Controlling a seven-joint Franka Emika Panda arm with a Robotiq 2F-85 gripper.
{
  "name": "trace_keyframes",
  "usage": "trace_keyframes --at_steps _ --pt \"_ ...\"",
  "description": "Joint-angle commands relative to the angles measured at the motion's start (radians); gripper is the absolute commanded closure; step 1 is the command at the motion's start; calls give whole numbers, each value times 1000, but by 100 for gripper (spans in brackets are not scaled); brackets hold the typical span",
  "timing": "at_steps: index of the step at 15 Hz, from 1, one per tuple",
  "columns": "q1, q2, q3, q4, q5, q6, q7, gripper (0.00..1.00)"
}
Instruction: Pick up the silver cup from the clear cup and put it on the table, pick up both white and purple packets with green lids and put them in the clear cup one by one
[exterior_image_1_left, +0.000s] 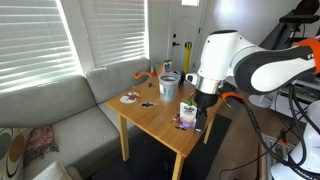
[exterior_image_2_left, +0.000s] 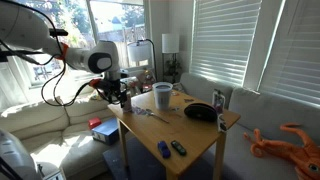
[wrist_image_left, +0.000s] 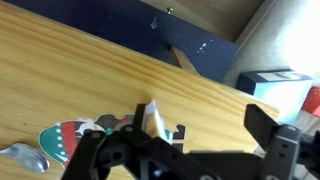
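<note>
Near the table (exterior_image_1_left: 150, 116) edge closest to the arm, the gripper (wrist_image_left: 185, 140) hangs released, jaws wide, grasping nothing. The clear cup (exterior_image_1_left: 168, 83) stands toward the far edge. A packet (exterior_image_1_left: 187, 116) stands just beside the jaws. Best to centre over it, descend straight and pinch below the lid.

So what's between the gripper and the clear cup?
A packet between gripper and clear cup in an exterior view; it stands by the gripper.
</note>
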Motion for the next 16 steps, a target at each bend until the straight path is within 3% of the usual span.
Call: trace_keyframes --at_steps 1,7,16 --pt "-1 0 1 1 0 -2 0 0" --pt "-8 0 -14 26 43 -6 31 0" --pt "-105 -31 -35 128 62 -121 353 0"
